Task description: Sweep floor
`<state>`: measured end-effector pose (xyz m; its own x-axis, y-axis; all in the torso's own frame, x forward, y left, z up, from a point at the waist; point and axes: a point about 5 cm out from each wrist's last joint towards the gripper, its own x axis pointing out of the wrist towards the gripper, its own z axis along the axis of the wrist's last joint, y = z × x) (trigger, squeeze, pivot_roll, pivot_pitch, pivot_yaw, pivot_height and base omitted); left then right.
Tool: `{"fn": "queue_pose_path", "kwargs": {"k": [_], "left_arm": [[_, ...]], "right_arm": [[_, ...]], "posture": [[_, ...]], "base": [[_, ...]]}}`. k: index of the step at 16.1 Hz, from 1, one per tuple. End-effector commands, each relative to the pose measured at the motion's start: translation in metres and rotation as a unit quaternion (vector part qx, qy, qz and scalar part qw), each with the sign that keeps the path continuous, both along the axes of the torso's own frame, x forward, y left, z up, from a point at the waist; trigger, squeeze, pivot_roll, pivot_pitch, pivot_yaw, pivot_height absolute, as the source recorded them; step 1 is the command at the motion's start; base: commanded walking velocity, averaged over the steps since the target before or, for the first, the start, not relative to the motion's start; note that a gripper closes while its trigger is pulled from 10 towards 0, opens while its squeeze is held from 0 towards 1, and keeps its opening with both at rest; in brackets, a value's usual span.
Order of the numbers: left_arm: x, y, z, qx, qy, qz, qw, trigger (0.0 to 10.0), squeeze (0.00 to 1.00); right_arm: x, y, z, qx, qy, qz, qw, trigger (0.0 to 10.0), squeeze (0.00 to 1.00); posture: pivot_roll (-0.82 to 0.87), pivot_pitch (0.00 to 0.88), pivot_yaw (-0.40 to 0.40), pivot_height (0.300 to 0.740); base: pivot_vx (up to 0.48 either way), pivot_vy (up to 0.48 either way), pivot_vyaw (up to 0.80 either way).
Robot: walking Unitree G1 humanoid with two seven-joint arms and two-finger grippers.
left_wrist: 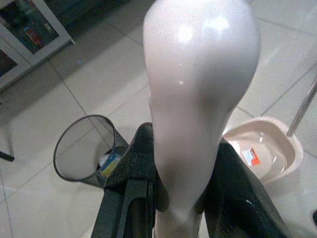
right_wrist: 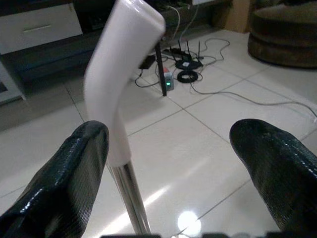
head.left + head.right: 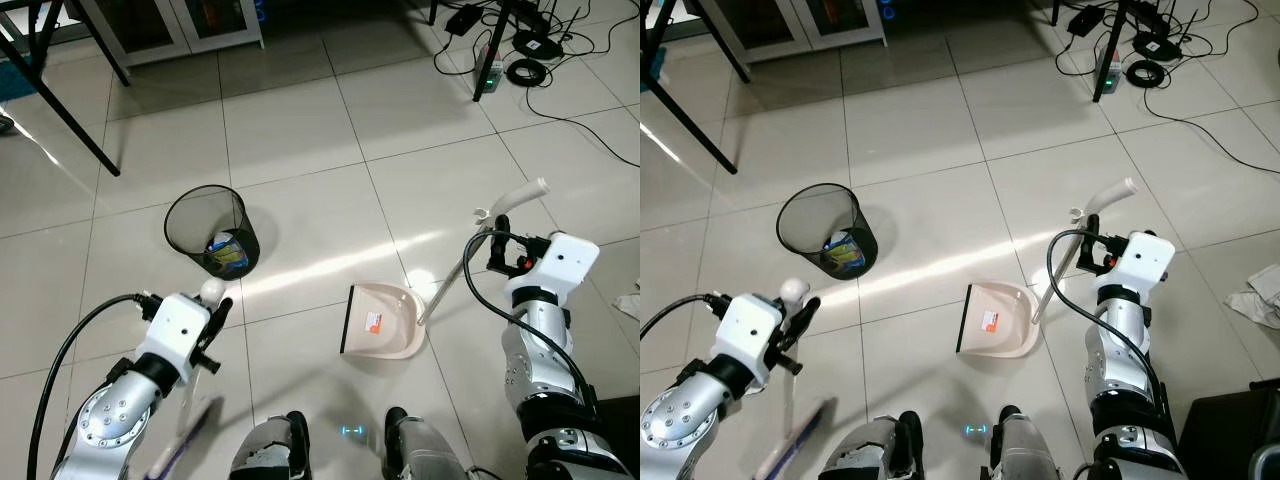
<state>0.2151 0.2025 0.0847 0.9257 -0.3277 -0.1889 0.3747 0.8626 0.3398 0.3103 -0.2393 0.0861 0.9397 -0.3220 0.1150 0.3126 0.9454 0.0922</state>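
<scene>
Closest to the head camera: two robot feet [image 3: 340,440] on pale floor tile [image 3: 300,130], with blurred broom bristles [image 3: 185,435] just to their left. Left gripper [image 3: 214,318] at near left, fingers [image 1: 131,183] clamped together on the broom handle [image 1: 198,99], just below its rounded white knob. Broom judged light and stiff along the shaft, soft at the bristle end; glossy plastic knob likely slippery, so hold best taken on the narrower neck beneath the bulge, where the present grip sits. Right gripper [image 3: 497,250] at near right, fingers [image 2: 74,168] spread apart, the left one touching or just beside the dustpan handle [image 3: 470,255], the other well clear of it; nothing clamped. Dustpan [image 3: 382,320] resting flat on the tile between the two arms, mouth facing left, orange label inside. Dustpan judged light, thin-walled plastic on a rigid metal tube; smooth chrome tube likely to slip, so hold best taken at the bent white grip on top. Wire mesh bin [image 3: 210,232] farther off on the left, some coloured rubbish inside, likely light and easily tipped. Count: one broom, one dustpan, one bin, two grippers. Also present: cables and a power strip [image 3: 520,50] at far right, dark table legs [image 3: 70,110] at far left, cabinet [image 3: 170,25] along the far edge. No loose debris discernible on the tile at this resolution, except a crumpled white piece at the right edge, beside the right arm.
</scene>
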Motion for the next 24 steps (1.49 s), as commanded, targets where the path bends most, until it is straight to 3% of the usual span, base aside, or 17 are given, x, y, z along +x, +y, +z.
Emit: {"fn": "queue_pose_path", "kwargs": {"k": [1, 2, 3, 6, 8, 12, 16, 24], "left_arm": [[-0.005, 0.011, -0.01, 0.021, 0.019, 0.005, 1.0, 10.0, 0.0], [-0.005, 0.011, -0.011, 0.023, 0.02, 0.004, 1.0, 10.0, 0.0], [-0.002, 0.013, -0.014, 0.023, 0.021, 0.003, 1.0, 10.0, 0.0], [-0.001, 0.017, -0.021, 0.024, 0.024, 0.001, 0.999, 10.0, 0.0], [-0.004, 0.014, -0.015, 0.025, 0.015, -0.006, 1.0, 10.0, 0.0], [-0.009, 0.012, -0.012, 0.025, 0.009, -0.01, 1.0, 10.0, 0.0], [-0.015, 0.011, -0.01, 0.028, 0.012, -0.009, 1.0, 10.0, 0.0], [-0.044, 0.011, -0.002, 0.046, 0.025, -0.012, 0.999, 10.0, 0.0]], "right_arm": [[0.002, -0.002, -0.001, 0.003, -0.001, 0.001, 1.0, 10.0, 0.89], [0.002, -0.002, -0.001, 0.004, -0.001, 0.002, 1.0, 10.0, 0.8], [0.005, -0.002, -0.001, 0.002, 0.0, 0.007, 1.0, 10.0, 0.0], [0.009, -0.003, 0.004, 0.001, -0.011, 0.01, 1.0, 10.0, 0.0], [0.012, -0.004, 0.006, -0.004, -0.012, 0.013, 1.0, 10.0, 0.0], [0.021, -0.005, 0.011, -0.046, 0.011, 0.024, 0.999, 10.0, 0.0], [0.027, -0.009, 0.013, -0.054, 0.03, 0.025, 0.998, 10.0, 0.0], [0.031, -0.017, 0.016, -0.052, 0.046, 0.02, 0.997, 10.0, 0.0]], "posture": [[0.16, 0.251, 0.104, 0.74], [0.16, 0.251, 0.104, 0.74], [0.17, 0.259, 0.108, 0.74], [0.18, 0.265, 0.115, 0.74], [0.18, 0.274, 0.114, 0.74], [0.2, 0.295, 0.109, 0.74], [0.23, 0.316, 0.108, 0.74], [0.31, 0.342, 0.143, 0.74]], "base": [[0.0, 0.0, 0.0], [0.0, 0.0, 0.0], [0.0, 0.0, 0.0], [0.0, 0.0, 0.0], [0.0, 0.0, 0.0], [0.0, 0.0, 0.0], [0.0, 0.0, 0.0], [0.0, 0.0, 0.0]]}}
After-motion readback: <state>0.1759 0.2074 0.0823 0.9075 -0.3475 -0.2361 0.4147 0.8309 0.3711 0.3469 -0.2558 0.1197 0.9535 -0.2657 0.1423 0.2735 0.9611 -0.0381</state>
